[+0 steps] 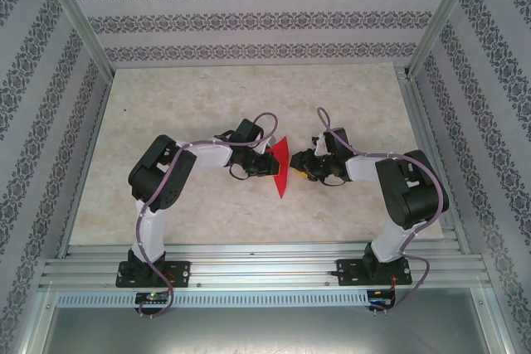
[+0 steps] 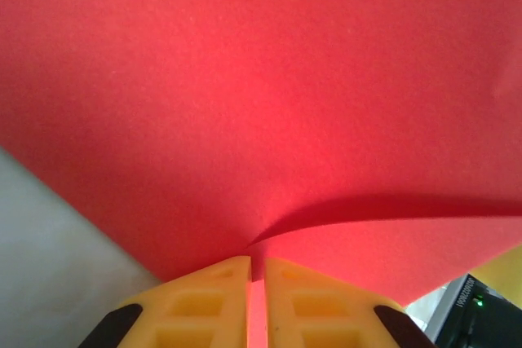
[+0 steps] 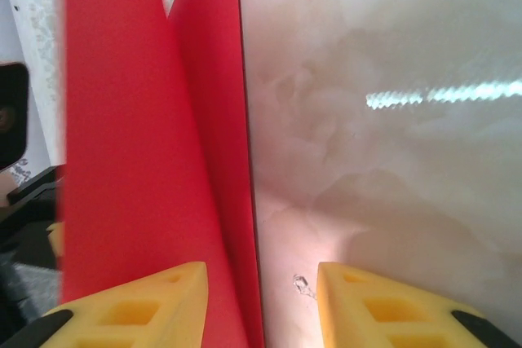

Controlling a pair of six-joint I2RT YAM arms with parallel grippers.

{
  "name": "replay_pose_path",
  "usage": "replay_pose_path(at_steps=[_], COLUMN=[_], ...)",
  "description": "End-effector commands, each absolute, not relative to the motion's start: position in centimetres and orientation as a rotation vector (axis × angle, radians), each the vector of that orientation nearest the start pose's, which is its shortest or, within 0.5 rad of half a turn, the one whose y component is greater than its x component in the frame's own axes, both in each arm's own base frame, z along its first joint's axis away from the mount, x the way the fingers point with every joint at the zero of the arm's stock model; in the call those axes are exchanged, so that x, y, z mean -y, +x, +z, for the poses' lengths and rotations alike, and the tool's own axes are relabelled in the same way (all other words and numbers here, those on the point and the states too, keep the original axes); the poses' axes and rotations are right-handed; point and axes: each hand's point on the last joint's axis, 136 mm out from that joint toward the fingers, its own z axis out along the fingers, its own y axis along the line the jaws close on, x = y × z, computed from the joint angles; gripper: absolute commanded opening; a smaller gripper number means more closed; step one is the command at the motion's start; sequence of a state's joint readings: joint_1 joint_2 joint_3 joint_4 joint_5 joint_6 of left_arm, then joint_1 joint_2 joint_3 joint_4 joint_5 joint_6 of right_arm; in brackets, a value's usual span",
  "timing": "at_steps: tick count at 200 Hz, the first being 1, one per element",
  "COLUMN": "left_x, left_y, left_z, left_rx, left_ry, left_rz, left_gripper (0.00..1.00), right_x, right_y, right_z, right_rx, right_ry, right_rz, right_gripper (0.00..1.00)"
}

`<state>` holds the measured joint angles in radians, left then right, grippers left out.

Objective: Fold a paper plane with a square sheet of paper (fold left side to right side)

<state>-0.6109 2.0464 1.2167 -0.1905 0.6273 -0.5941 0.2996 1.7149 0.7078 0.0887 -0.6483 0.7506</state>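
The square sheet of paper [image 1: 280, 163] is bright red and folded into a narrow shape that points toward the near edge. It lies mid-table between the two arms, with one flap raised. My left gripper [image 1: 267, 162] is on its left side. In the left wrist view the yellow fingers [image 2: 212, 299] are closing on the red paper [image 2: 245, 79], with a curled layer above them. My right gripper [image 1: 300, 165] is at the paper's right edge. Its jaws [image 3: 261, 270] are open, one finger [image 3: 139, 303] over the red paper [image 3: 139, 160] and the other over bare table. The paper plane is only partly folded.
The marble-patterned table [image 1: 207, 97] is boxed in by an aluminium frame [image 1: 249, 264] and patterned walls. The paper's straight edge runs down the tabletop [image 3: 391, 160] between my right fingers. The left arm's black body shows at that view's left edge.
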Motion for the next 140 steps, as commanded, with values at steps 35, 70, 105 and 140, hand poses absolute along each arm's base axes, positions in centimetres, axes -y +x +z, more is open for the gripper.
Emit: replay_pose_path(at_steps=[35, 70, 105, 140], left_x=[34.6, 34.5, 34.4, 34.2], left_y=[32.1, 32.1, 32.1, 31.9], left_z=[1.0, 0.6, 0.4, 0.1], left_rx=[-2.828, -2.834, -2.838, -2.843], left_ry=[0.310, 0.297, 0.289, 0.280], left_rz=[-1.098, -1.091, -1.080, -1.078], left_gripper=[0.12, 0.11, 0.10, 0.08], right_x=[-21.9, -22.6, -23.2, -22.6], right_y=[30.8, 30.5, 30.1, 29.4], right_z=[4.6, 4.7, 4.3, 3.4], right_rx=[-2.641, -2.639, -2.659, -2.686], right_ry=[0.237, 0.240, 0.262, 0.284], right_rz=[1.274, 1.320, 1.344, 1.309], right_gripper=[0.31, 0.26, 0.22, 0.24])
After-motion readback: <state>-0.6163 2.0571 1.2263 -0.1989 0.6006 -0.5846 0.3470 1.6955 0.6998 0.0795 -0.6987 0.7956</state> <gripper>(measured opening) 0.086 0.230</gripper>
